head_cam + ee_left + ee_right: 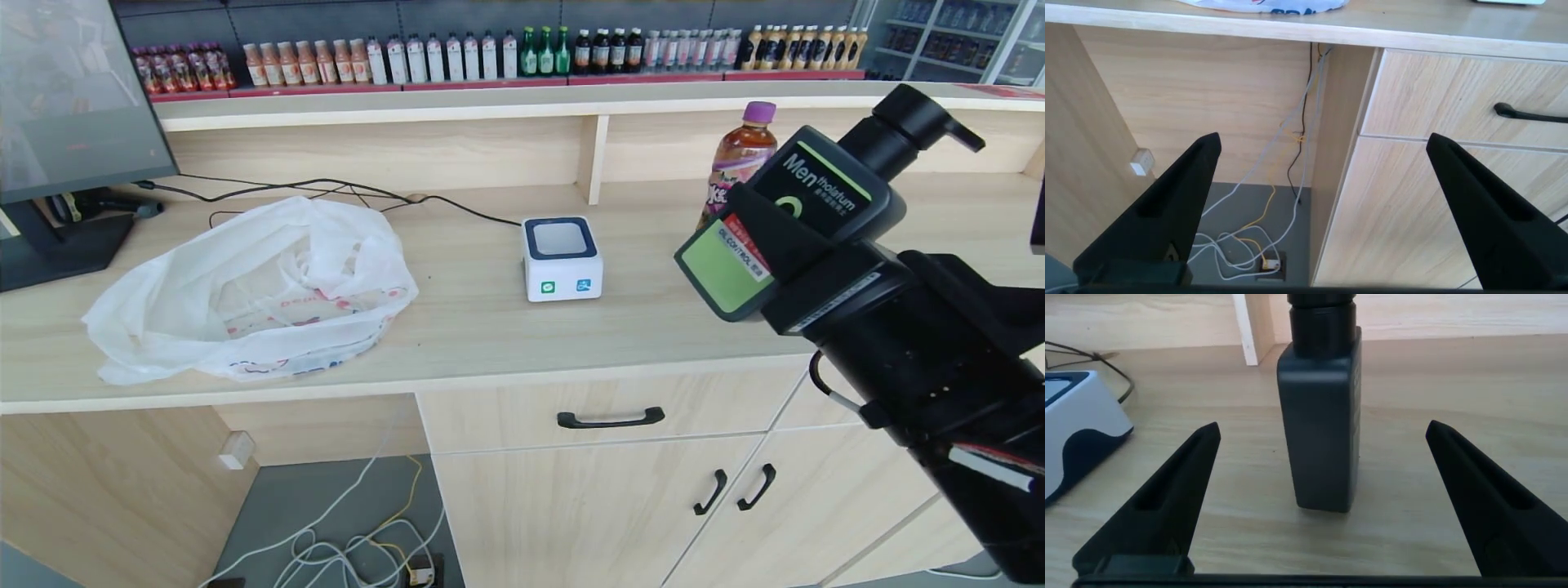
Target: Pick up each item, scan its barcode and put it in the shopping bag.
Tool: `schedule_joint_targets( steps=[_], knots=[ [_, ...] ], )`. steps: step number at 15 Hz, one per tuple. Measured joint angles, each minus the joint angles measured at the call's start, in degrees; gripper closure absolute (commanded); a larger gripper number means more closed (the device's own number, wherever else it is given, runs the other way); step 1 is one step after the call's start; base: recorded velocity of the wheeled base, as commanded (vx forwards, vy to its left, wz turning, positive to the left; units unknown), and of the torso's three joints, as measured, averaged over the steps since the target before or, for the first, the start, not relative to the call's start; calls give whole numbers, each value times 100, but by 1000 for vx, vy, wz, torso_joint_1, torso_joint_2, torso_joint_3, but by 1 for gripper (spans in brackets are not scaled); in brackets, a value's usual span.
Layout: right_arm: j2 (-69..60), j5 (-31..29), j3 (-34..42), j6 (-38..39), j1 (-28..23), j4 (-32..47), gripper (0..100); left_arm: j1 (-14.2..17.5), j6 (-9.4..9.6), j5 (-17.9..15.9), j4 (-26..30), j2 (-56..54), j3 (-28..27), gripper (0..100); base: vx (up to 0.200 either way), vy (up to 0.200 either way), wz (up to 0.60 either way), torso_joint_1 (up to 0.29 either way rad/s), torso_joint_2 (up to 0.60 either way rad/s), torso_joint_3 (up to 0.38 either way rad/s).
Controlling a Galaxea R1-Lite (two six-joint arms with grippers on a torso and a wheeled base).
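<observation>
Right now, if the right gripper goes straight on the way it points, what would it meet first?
The black pump bottle, standing on the counter dead ahead, centred between the open jaws of the right gripper; how far off is unclear.

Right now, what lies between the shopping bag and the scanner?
Bare countertop, in the head view: nothing lies between the shopping bag and the scanner; a black cable runs just behind that stretch.

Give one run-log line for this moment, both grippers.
right gripper open, facing black pump bottle on counter | left gripper open, below counter
</observation>
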Motion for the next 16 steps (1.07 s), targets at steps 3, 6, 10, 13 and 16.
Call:
schedule_joint_targets(
  steps=[3,6,10,13,16],
  knots=[
    [251,1,-323,2,-127,9,0,-4,0,-2,0,0,0,0,0,0,0,0,0,0],
    [502,11,-739,-2,-150,101,0,-2,0,-2,0,0,0,0,0,0,0,0,0,0],
    [607,12,-1112,0,-166,514,0,0,0,-2,0,0,0,0,0,0,0,0,0,0],
    [681,74,-1534,0,-232,866,0,-4,-2,-2,0,0,0,0,0,0,0,0,0,0],
    [766,245,-1836,0,-419,1134,0,-4,0,-2,0,0,0,0,0,0,0,0,0,0]
  ],
)
